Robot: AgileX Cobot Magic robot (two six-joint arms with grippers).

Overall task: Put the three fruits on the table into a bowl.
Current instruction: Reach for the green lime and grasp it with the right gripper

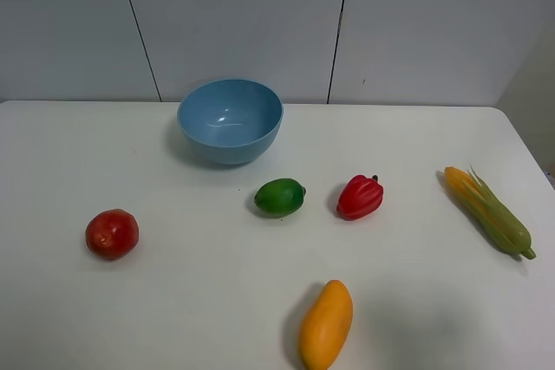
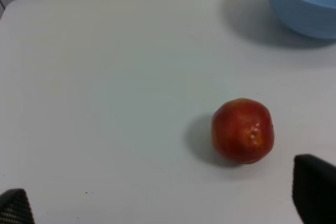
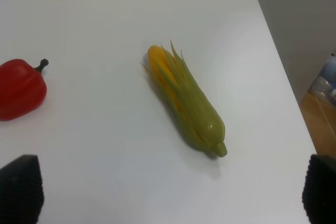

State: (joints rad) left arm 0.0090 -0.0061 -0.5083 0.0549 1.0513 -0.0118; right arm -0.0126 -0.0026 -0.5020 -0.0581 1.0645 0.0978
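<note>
While my left gripper (image 2: 164, 200) and right gripper (image 3: 170, 192) hang with fingers spread wide, as far as their tips show, the tomato (image 1: 112, 234) sits at nine o'clock from the lime (image 1: 279, 197), mango (image 1: 326, 325) at five, bowl (image 1: 230, 143) at eleven.

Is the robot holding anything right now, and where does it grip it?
Nothing is held. The left tool is open, the red fruit lying free in front of it; the right tool is open too, the corn cob lying free before it.
</note>
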